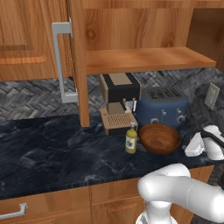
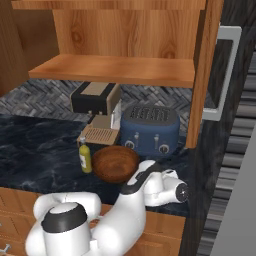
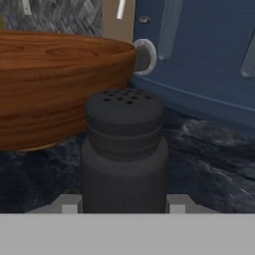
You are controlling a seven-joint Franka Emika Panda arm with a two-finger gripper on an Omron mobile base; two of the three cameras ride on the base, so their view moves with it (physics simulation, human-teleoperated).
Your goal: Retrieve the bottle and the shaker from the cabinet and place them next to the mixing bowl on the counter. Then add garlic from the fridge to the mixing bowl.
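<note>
Now the shaker [image 3: 124, 149] stands clamped between both fingers [image 3: 69, 203].

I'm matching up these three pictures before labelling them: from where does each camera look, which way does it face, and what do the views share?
Left base view: behind the arm's left, looking forward and down at the counter; white arm at lower right.
Right base view: behind its right, same counter; arm at lower left, gripper low beside the toaster.
Hand view: on the hand, looking along the gripper at the shaker between its fingertips.
All three share the mixing bowl and toaster; both base views share the bottle.
</note>
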